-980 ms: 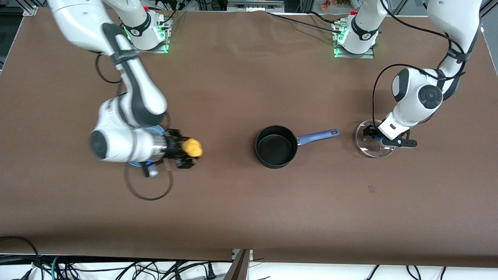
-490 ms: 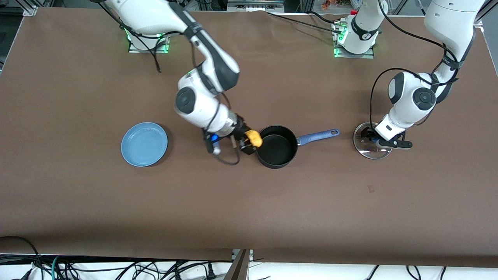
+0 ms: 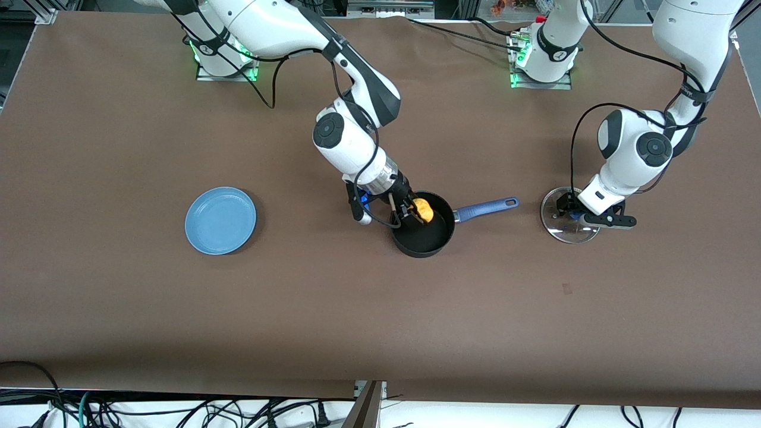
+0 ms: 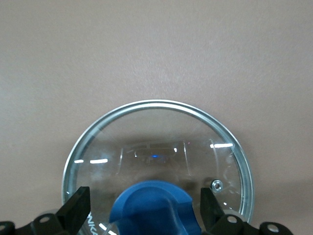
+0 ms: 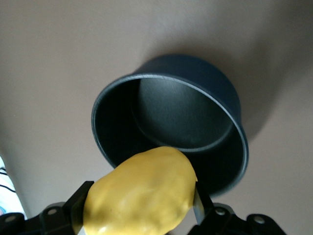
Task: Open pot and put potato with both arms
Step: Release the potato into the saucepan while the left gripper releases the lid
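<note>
While the right claw [image 3: 418,213] clenched the potato [image 3: 423,209], it had swung from beside the pot [image 3: 422,232] to over its open mouth mid-bench, so release looked next. Toward the left arm's edge, the left claw [image 3: 575,210] straddled the lid [image 3: 568,224], seemingly released.

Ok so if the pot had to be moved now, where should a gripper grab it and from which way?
Probably the long blue handle of the pot, taken from above near its free end. It sticks out sideways toward the left arm's end, away from the right gripper holding the potato over the pot.
</note>
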You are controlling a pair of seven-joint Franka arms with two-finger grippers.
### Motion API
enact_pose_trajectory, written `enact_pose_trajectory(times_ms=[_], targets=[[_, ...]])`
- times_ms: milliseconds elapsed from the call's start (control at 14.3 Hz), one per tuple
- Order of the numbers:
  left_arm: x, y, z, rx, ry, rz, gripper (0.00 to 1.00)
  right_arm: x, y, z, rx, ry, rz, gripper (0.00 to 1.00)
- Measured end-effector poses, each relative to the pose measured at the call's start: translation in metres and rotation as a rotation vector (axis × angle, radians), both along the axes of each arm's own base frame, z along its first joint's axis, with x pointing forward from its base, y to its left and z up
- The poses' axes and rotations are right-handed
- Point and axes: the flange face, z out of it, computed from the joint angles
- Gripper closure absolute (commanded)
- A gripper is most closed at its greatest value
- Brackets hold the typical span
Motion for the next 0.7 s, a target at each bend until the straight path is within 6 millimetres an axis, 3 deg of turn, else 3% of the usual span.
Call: enact_pose_trajectory(times_ms=[210,490,700], targets=[[0.006,-0.001,0.029,0.015,-0.018,-0.004,0.04,0.005,-0.001,0.005,-0.067,-0.075,0.053,0.01],[0.022,-0.024,0.096,0.049,0.026,-0.038,0.05,0.016,-0.012,0.012,-0.131,-0.099,0.081,0.01],[0.037,-0.047,0.157,0.078,0.077,-0.035,0.05,0.044,-0.046,0.049,-0.217,-0.132,0.144,0.01]])
